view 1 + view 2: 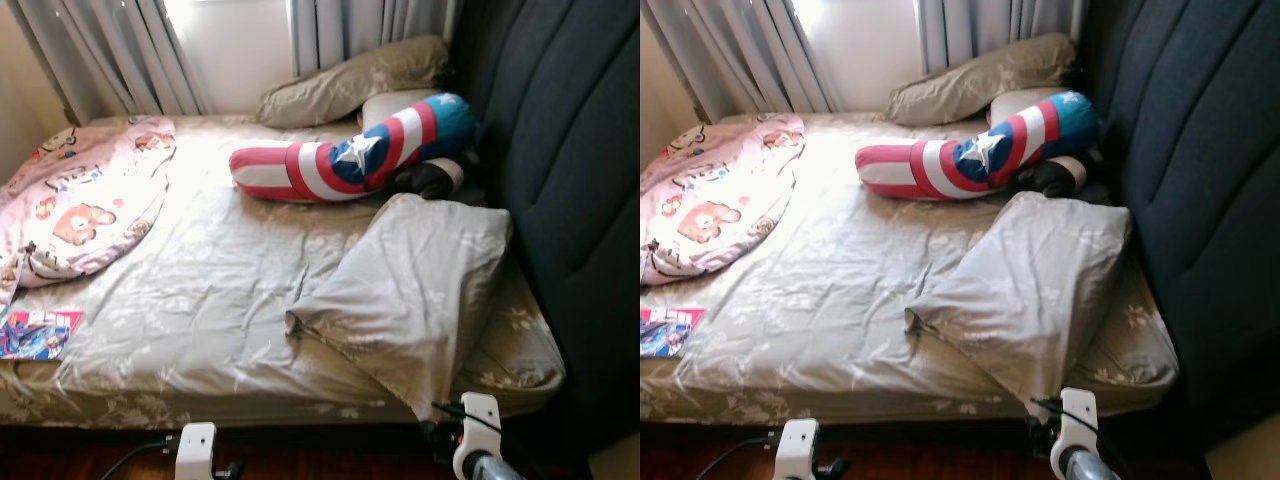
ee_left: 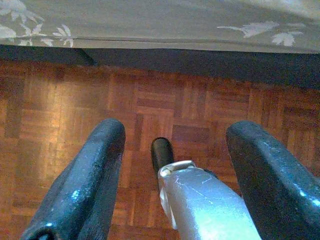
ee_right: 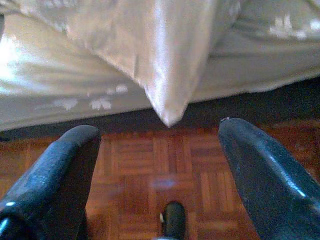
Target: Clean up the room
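A bed (image 1: 230, 300) with a beige leaf-print sheet stands before me. A grey-beige pillow (image 1: 410, 290) lies askew at its near right, one corner (image 3: 167, 117) hanging over the mattress edge. A red, white and blue star bolster (image 1: 350, 155) lies across the head end beside another beige pillow (image 1: 350, 80). A pink cartoon blanket (image 1: 80, 195) is bunched at the left, and a colourful book (image 1: 38, 333) lies at the near left edge. My left gripper (image 2: 172, 150) hangs open over the parquet floor below the bed edge. My right gripper (image 3: 160, 150) is open, just under the pillow's corner.
A dark padded headboard (image 1: 570, 170) runs along the right side. Grey curtains (image 1: 120, 50) and a bright window are at the far end. Parquet floor (image 2: 150, 100) lies between me and the bed. A dark object (image 1: 430, 178) sits under the bolster.
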Tool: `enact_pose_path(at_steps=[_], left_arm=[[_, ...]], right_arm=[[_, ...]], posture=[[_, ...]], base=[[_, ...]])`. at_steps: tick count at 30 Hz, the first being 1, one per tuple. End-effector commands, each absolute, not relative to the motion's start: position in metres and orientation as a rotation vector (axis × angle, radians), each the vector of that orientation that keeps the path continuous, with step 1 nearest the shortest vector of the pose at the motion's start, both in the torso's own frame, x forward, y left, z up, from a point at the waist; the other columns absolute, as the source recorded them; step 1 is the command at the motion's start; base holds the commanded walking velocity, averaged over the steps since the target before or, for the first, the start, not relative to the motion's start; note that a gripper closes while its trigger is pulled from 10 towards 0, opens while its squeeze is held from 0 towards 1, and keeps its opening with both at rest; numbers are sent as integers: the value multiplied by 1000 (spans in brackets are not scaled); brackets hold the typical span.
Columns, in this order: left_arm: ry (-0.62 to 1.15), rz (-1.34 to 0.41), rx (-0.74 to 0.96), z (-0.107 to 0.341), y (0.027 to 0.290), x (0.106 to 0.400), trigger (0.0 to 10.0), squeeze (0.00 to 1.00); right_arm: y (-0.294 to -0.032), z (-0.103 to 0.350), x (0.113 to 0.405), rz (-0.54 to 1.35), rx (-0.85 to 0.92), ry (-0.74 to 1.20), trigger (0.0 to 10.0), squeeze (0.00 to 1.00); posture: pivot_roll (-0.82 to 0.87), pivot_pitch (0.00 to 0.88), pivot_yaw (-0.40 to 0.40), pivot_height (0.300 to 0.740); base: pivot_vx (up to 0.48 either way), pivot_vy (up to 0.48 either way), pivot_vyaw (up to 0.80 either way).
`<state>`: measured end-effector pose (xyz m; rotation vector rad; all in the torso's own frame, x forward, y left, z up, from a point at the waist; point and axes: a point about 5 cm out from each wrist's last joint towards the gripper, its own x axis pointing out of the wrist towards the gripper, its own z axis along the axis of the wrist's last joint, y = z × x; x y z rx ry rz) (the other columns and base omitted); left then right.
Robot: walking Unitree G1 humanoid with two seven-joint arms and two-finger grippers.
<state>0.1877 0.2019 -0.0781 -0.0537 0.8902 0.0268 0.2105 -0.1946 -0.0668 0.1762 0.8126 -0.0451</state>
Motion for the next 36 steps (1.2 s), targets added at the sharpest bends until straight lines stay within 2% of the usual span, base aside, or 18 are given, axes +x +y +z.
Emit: enact_pose_path(at_steps=[1, 7, 13, 18, 22, 23, 24, 27, 29, 34, 36], left_arm=[[917, 37, -38, -82, 210, 178, 10000, 0], [916, 37, -45, -81, 207, 179, 10000, 0], [854, 6, -57, -75, 195, 196, 10000, 0], [768, 6, -64, -64, 197, 212, 10000, 0], [656, 7, -72, -47, 198, 236, 10000, 0], [594, 0, -72, -36, 198, 249, 10000, 0], [594, 0, -72, -36, 198, 249, 10000, 0], [442, -17, -75, -10, 194, 277, 10000, 0], [299, -49, -62, 13, 186, 297, 10000, 0], [182, -109, -38, 28, 169, 304, 10000, 0], [142, -140, -19, 30, 163, 302, 10000, 0]], right_arm=[[-194, -66, 212, -54, 185, 804, 10000, 0], [-198, -65, 213, -68, 178, 800, 10000, 0], [-200, -61, 218, -115, 220, 755, 10000, 0], [-201, -57, 223, -131, 245, 710, 10000, 0], [-204, -51, 229, -159, 258, 651, 10000, 0], [-205, -49, 231, -175, 270, 623, 10000, 0], [-205, -49, 231, -175, 270, 623, 10000, 0], [-207, -45, 236, -195, 270, 579, 10000, 0], [-216, -26, 255, -224, 264, 464, 10000, 0], [-224, -15, 262, -234, 256, 375, 10000, 0], [-226, -12, 262, -196, 203, 356, 10000, 0]], posture=[[20, 0, 11, 740], [11, 0, 1, 740], [9, 5, -4, 740], [7, 15, -9, 740], [-3, 21, -18, 740], [-3, 28, -19, 740], [-3, 28, -19, 740], [-12, 49, -22, 740], [-16, 69, -22, 740], [-10, 101, -22, 740], [-3, 113, -24, 740]], base=[[259, 0, 0], [258, 0, 0], [172, 0, 0], [0, 0, 0], [0, 0, 0], [0, 0, 0], [0, 0, 0], [0, 0, 0], [0, 0, 0], [0, 0, 0], [0, 0, 0]])
